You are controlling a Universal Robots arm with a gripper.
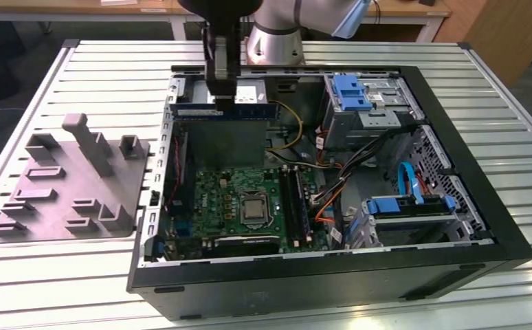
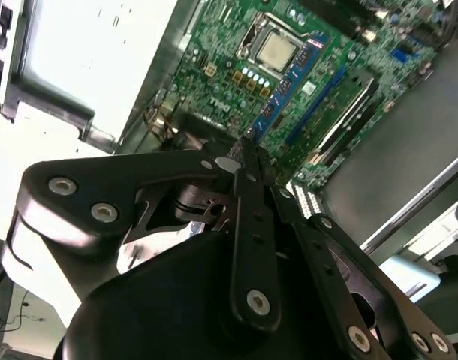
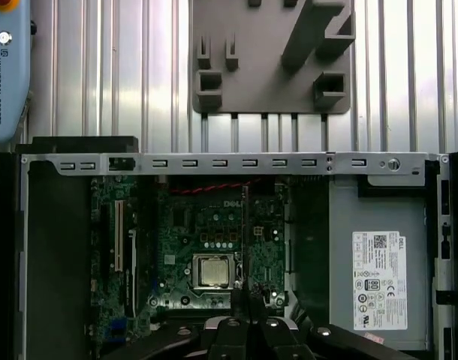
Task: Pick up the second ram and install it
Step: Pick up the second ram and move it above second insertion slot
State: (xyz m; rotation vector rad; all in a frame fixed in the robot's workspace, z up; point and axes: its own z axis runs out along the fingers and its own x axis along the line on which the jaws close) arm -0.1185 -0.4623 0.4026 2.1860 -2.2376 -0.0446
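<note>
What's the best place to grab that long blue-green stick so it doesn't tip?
Pinch the stick across its two flat faces, at the middle of its long upper edge, coming straight down from above. It is long, thin and held on edge, so a middle grip probably keeps it level and leaves the lower edge free. The gripper is shut on it that way.
</note>
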